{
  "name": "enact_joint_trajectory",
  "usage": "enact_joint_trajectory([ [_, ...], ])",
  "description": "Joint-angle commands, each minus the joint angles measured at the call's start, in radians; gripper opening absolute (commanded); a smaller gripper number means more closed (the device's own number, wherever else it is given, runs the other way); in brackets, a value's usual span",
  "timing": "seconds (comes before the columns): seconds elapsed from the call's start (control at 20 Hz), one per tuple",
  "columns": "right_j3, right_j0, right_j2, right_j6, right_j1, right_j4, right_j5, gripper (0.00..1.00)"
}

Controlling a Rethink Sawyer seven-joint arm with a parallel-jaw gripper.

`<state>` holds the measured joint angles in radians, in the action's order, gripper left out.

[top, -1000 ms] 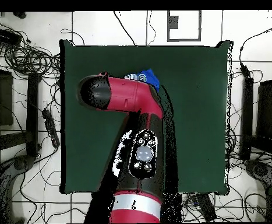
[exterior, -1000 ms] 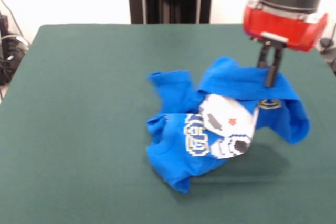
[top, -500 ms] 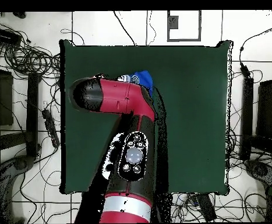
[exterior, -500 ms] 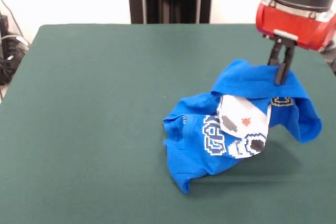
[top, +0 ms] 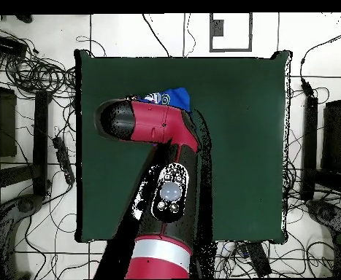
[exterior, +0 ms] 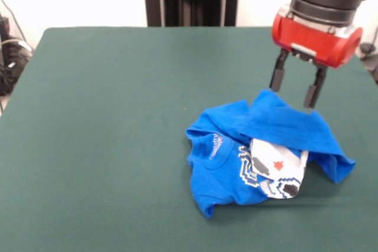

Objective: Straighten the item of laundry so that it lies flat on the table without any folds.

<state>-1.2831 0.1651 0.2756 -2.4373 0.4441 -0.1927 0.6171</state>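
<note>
A small blue T-shirt (exterior: pixel 260 151) lies crumpled on the green table (exterior: pixel 100 116), right of centre and toward the lower part of the front view. The garment is bunched and folded over itself: a broad blue flap drapes diagonally across its upper right, ending in a corner that points to the right edge of the frame, while part of the white-grey pixel print (exterior: pixel 277 172) shows beneath that flap near the shirt's lower right. The neckline area and a little lettering face up on the left half of the heap.

The red and black arm's gripper (exterior: pixel 295 87) hangs well above the shirt's upper edge at the upper right of the frame, its two dark fingers (exterior: pixel 276 77) spread wide with nothing between them. The fingertips are well above the top fold, clear of the cloth.

From overhead, the arm (top: pixel 162 182) reaches up from the bottom of the frame and covers most of the shirt; only a blue patch (top: pixel 174 97) shows beside the wrist, left of the table's centre in its upper half.
</note>
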Motion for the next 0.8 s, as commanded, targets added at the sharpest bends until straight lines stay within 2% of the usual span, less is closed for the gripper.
enact_joint_trajectory([
  [0.05, -0.076, 0.0, -0.015, -0.19, -0.078, -0.011, -0.005, 1.0],
  [0.15, -0.046, -0.006, 0.0, -0.17, -0.08, 0.001, 0.037, 1.0],
  [0.25, -0.007, -0.046, -0.006, -0.119, -0.082, 0.01, 0.087, 1.0],
  [0.35, 0.074, -0.132, -0.032, 0.019, -0.098, 0.051, 0.122, 1.0],
  [0.4, 0.143, -0.191, -0.051, 0.109, -0.119, 0.077, 0.154, 1.0],
  [0.5, 0.263, -0.261, -0.067, 0.217, -0.159, 0.123, 0.201, 1.0],
  [0.8, 0.525, -0.422, -0.158, 0.433, -0.269, 0.238, 0.27, 1.0],
])
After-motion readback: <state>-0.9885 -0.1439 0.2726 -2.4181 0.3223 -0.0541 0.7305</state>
